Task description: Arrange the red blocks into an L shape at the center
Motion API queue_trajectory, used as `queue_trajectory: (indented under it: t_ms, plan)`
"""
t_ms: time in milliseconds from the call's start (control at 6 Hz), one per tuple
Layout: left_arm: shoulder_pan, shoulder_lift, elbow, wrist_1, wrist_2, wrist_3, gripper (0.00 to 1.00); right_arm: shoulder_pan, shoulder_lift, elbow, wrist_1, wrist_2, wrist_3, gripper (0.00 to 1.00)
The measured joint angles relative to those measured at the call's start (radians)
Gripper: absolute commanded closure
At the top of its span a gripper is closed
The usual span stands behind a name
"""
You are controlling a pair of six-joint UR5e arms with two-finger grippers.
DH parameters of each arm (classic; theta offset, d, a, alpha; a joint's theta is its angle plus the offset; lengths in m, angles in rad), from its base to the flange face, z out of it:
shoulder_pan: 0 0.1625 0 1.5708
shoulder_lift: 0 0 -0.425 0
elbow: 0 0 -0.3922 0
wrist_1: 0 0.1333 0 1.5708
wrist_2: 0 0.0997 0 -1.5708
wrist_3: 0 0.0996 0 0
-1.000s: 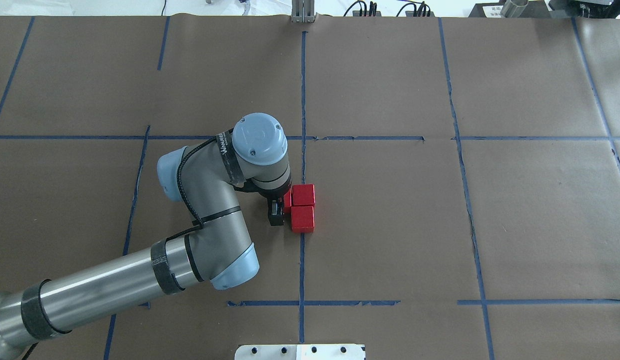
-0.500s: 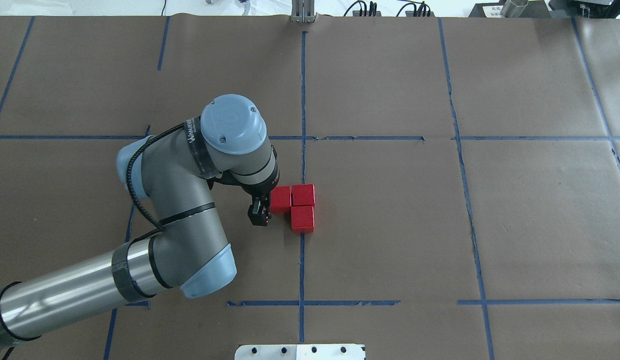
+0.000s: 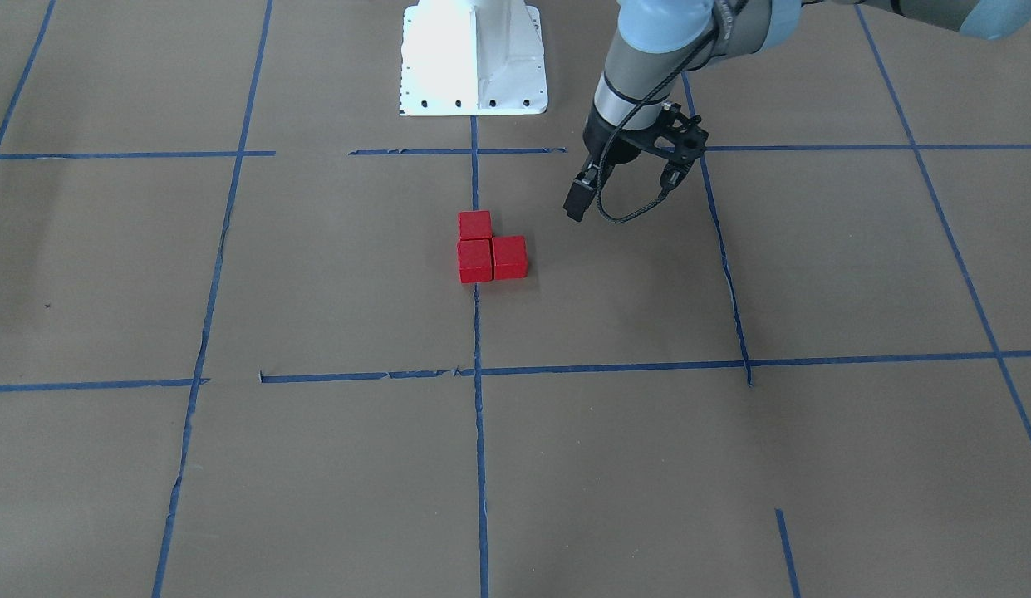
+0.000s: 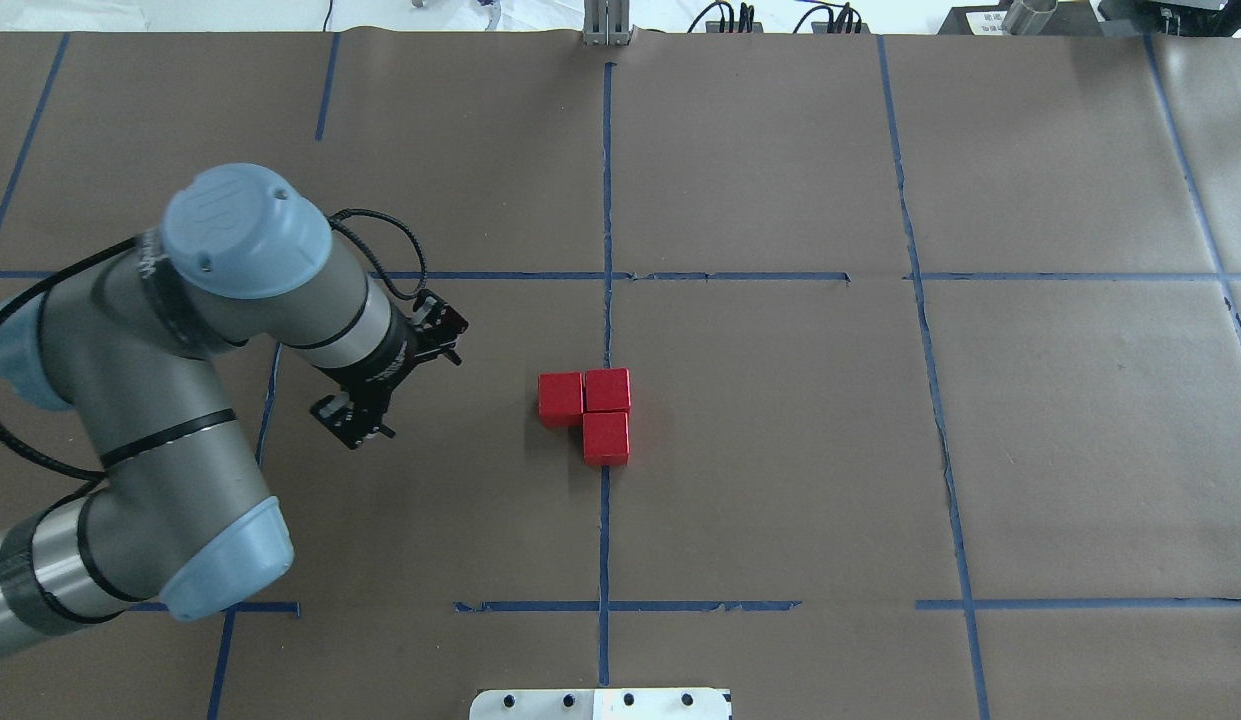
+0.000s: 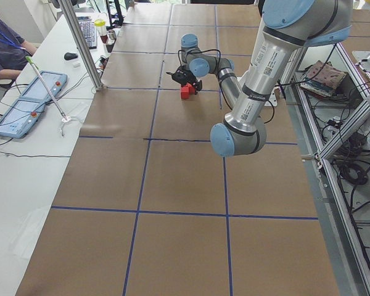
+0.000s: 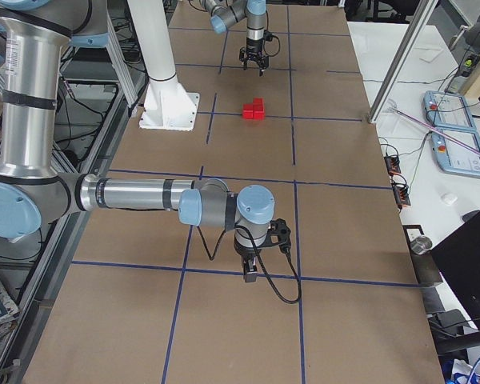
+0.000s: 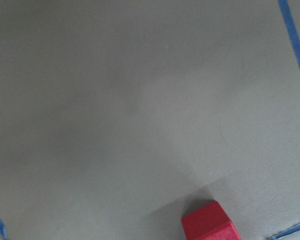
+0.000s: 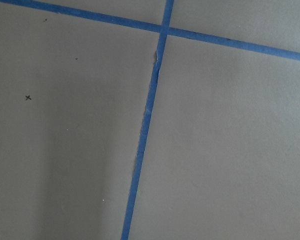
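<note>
Three red blocks (image 4: 561, 397) (image 4: 607, 389) (image 4: 606, 438) sit touching in an L on the middle tape line (image 4: 604, 520) of the center cell (image 4: 760, 450). They also show in the front view (image 3: 474, 224) (image 3: 474, 260) (image 3: 509, 257). One block's corner shows in the left wrist view (image 7: 210, 224). My left gripper (image 4: 352, 425) (image 3: 575, 203) hangs open and empty, well to the left of the blocks. My right gripper (image 6: 250, 276) shows only in the exterior right view, far from the blocks; it is empty, but I cannot tell whether it is open or closed.
The white robot base (image 4: 600, 703) (image 3: 473, 58) stands at the near edge. Cables and gear (image 4: 740, 18) lie along the far edge. An operator (image 5: 3, 43) sits at a side table with consoles (image 6: 458, 144). Blue tape lines (image 8: 150, 110) cross the paper.
My left gripper has drawn back to the left, away from the blocks. The third block stays beside the other two; the blocks have not moved since.
</note>
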State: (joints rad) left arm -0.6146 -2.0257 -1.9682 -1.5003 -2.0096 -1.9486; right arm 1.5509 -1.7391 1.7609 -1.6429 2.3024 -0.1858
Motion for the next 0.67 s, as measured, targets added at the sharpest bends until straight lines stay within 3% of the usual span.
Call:
queue_trajectory:
  t_ms: [333, 667]
  plan:
    - [-0.113, 0.191, -0.052, -0.006, -0.008, 0.590, 0.00, 0.000, 0.001, 0.003, 0.001, 0.002, 0.048, 0.00]
    - [-0.334, 0.372, -0.045, -0.016, -0.093, 1.191, 0.00, -0.001, 0.001, 0.003, 0.001, 0.002, 0.052, 0.00]
